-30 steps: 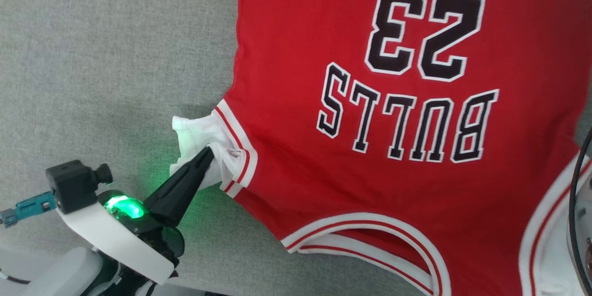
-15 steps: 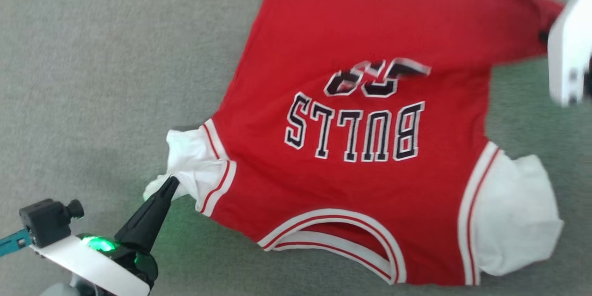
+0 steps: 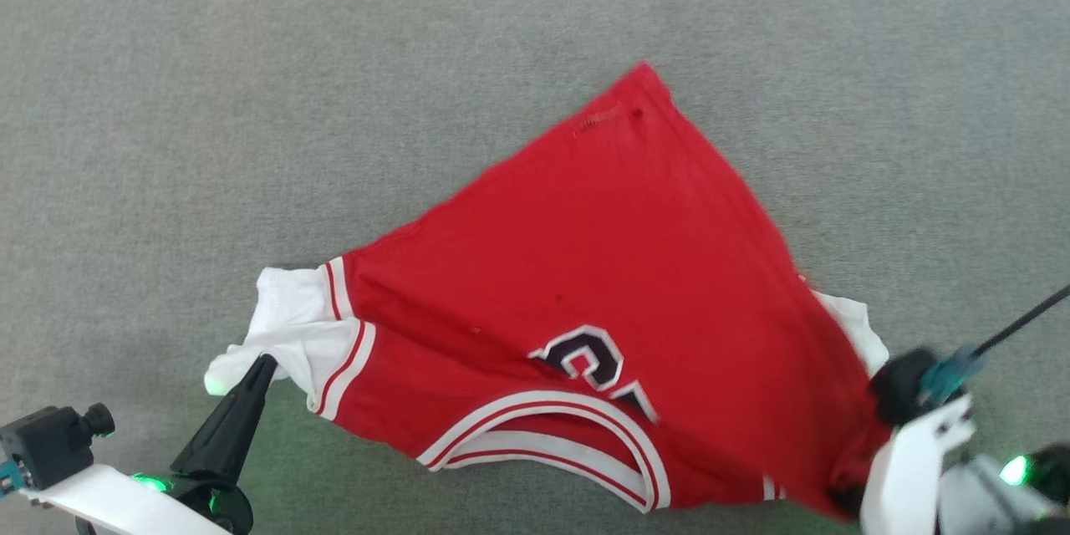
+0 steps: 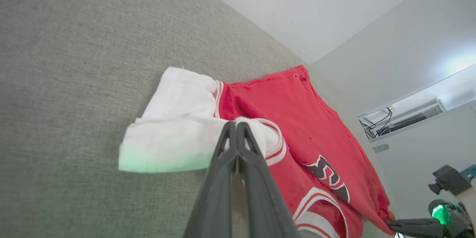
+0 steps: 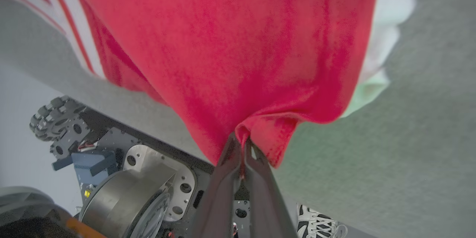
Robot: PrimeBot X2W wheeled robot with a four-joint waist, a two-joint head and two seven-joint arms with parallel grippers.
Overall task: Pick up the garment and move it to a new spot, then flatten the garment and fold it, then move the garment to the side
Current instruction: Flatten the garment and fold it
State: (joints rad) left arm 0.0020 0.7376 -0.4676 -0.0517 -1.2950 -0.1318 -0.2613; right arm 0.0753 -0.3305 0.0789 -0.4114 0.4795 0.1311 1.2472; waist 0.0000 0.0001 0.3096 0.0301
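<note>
Your left gripper is closed, its two dark fingers pressed together with no gap between them. It pinches the white sleeve at the left end of the garment. In the left wrist view the closed tips of the left gripper sit in the sleeve's cloth, just beside its red-and-white striped trim.

Your right gripper is also clamped shut. Red cloth from the garment bunches into a small pleat right at its tips and spreads away from them.

The garment lies on the grey cloth surface, between your two grippers. One red corner points to the far side, and a red layer runs slanting from there down to the near right, where your right arm is. That layer covers most of the dark lettering; only a piece shows, just beyond the striped collar at the near edge. The other sleeve peeks out white at the right.
</note>
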